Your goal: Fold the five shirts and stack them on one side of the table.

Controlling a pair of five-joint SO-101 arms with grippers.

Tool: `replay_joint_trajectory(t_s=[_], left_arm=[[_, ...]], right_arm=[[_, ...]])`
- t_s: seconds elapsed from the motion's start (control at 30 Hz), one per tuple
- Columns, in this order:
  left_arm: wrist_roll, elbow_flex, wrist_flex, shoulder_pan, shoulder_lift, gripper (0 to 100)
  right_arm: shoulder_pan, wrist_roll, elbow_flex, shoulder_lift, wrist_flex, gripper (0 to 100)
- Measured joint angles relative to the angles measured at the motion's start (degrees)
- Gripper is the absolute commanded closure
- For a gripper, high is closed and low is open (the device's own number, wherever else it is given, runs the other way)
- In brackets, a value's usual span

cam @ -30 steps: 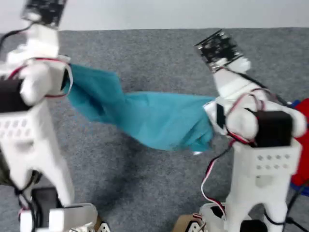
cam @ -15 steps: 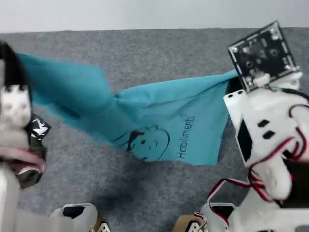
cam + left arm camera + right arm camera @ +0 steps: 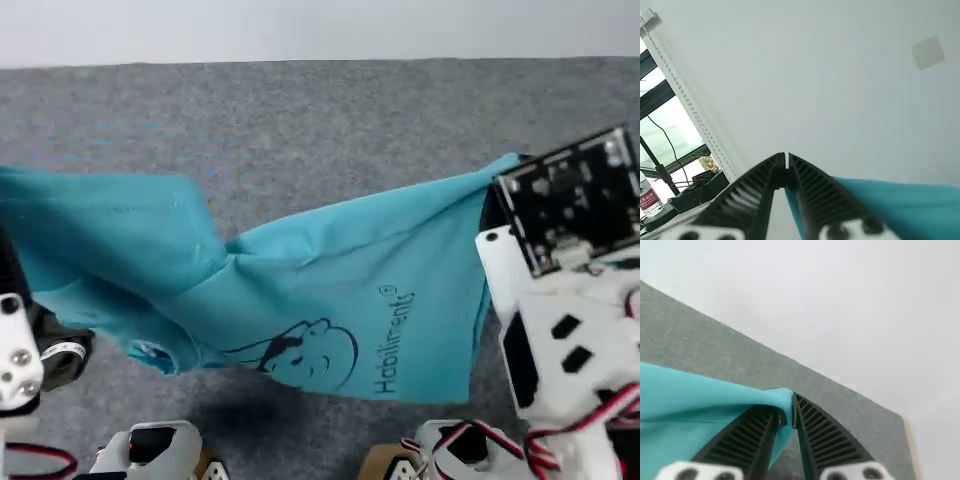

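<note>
You are holding the teal printed cotton T-shirt (image 3: 330, 300) taut across mid-frame, flattening it for folding. The left gripper (image 3: 786, 160) and right gripper (image 3: 792, 402) are clamping its edges, jaws closed on cloth.

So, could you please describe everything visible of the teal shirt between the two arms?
The teal shirt is thin, soft cloth with a dark-blue cartoon face and a line of lettering printed on it. It hangs spread out above the grey table, creased and bunched toward one end. The left gripper pinches one edge and the right gripper the opposite edge, both shut on the cloth. Whether its lower edge touches the table cannot be told.
</note>
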Motion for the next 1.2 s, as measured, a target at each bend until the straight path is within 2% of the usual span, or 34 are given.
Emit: replay_joint_trajectory(t_s=[0.13, 0.23, 0.37, 0.53, 0.63, 0.77, 0.9, 1.03, 1.2], left_arm=[[-0.4, 5.1, 0.0, 0.1, 1.3, 100], [-0.4, 12.9, 0.0, 0.1, 4.4, 100], [-0.4, 26.0, -1.5, 0.1, 11.7, 100], [-0.4, 42.8, -12.0, 0.0, 24.2, 100], [1.8, 47.4, -21.3, 0.0, 32.7, 100], [4.7, 47.8, -32.9, -0.4, 44.2, 100], [5.4, 46.2, -40.5, -0.8, 54.9, 100], [6.2, 39.2, -43.4, -1.3, 63.6, 100], [12.4, 23.6, -44.7, -1.6, 73.8, 100]], right_arm=[[-0.1, 0.0, 6.9, 2.9, 0.0, 98.8], [0.0, 0.0, 13.0, 9.1, -0.9, 98.8], [0.0, 0.0, 20.9, 17.1, -6.9, 98.8], [0.0, -0.2, 28.2, 30.0, -21.7, 98.8], [0.0, -0.2, 28.6, 38.2, -30.9, 98.8], [0.0, -0.2, 28.7, 47.7, -42.2, 98.8], [0.0, -0.2, 28.7, 55.1, -52.8, 98.8], [0.8, -0.2, 28.7, 58.8, -62.9, 98.8], [1.9, -0.2, 28.7, 59.8, -74.5, 98.8]])
